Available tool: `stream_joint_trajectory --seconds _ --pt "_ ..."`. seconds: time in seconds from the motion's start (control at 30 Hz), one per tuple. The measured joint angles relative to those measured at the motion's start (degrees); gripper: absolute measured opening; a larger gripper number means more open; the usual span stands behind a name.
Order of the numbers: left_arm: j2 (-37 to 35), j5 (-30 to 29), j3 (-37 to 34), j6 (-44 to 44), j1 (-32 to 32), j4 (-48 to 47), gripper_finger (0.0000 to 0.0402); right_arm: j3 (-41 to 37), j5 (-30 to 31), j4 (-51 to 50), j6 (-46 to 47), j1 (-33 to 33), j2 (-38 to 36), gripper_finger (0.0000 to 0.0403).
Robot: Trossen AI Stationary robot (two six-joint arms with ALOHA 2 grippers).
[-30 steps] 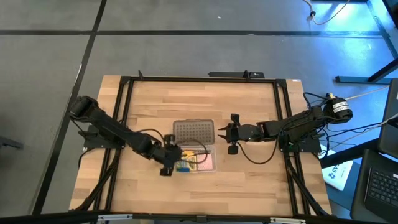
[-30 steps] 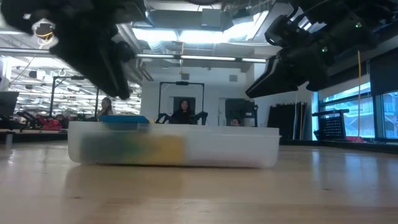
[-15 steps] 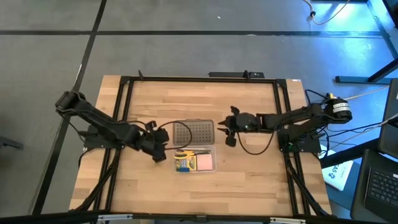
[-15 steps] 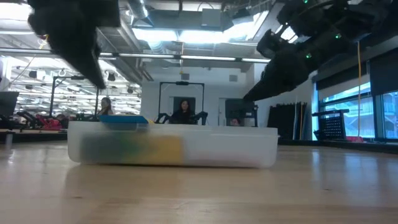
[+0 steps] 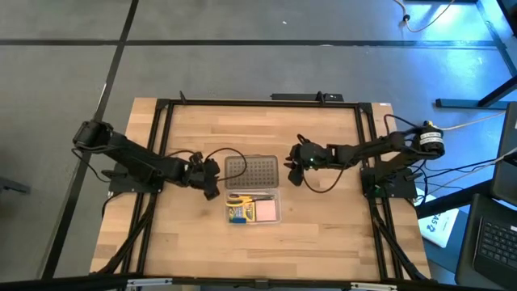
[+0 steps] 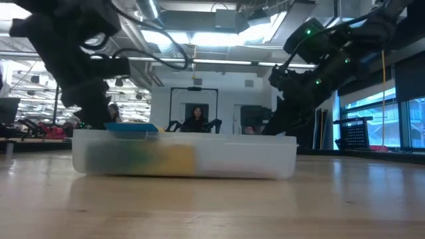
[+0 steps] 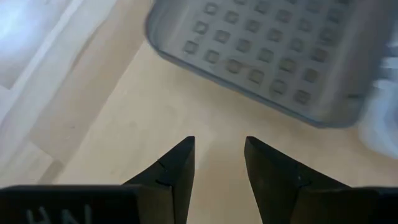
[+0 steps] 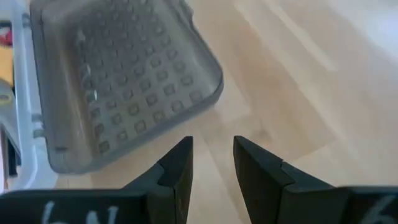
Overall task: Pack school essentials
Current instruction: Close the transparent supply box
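Both grippers, left (image 5: 208, 173) and right (image 5: 294, 168), are hovering with fingers slightly apart and empty at nine and three o'clock of the grey perforated lid (image 5: 251, 170). Stationery is lying in the clear case (image 5: 267, 220), seemingly packed; closing the lid squarely is what matters.

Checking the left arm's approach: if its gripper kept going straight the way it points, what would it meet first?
Probably the grey lid. The left gripper has its jaws slightly apart and empty, aimed across bare table at the lid's near edge; depth is hard to judge.
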Motion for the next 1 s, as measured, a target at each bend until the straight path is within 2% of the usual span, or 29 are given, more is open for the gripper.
stream_joint_trajectory --seconds 0.17,0.43,0.57,0.7,1.0 --pt "0.05 0.95 -0.78 3.35 3.48 2.45 0.0135 1.06 -0.26 0.91 2.73 -1.05 4.61 0.0118" --pt "0.05 3.16 -0.76 6.82 6.35 5.44 0.0135 6.45 -0.68 0.79 0.96 -3.26 12.91 0.0118" --pt "0.22 4.68 -0.76 6.84 7.32 5.19 0.0135 9.11 -3.93 0.92 -1.36 -4.58 15.82 0.0118" --pt "2.07 6.85 -0.74 6.88 8.42 5.33 0.0135 10.67 -6.14 1.05 -2.86 -5.55 17.31 0.0118" --pt "6.37 7.46 -0.74 11.14 8.78 9.63 0.0135 10.95 -6.52 1.18 -6.37 -5.54 17.32 0.0118"
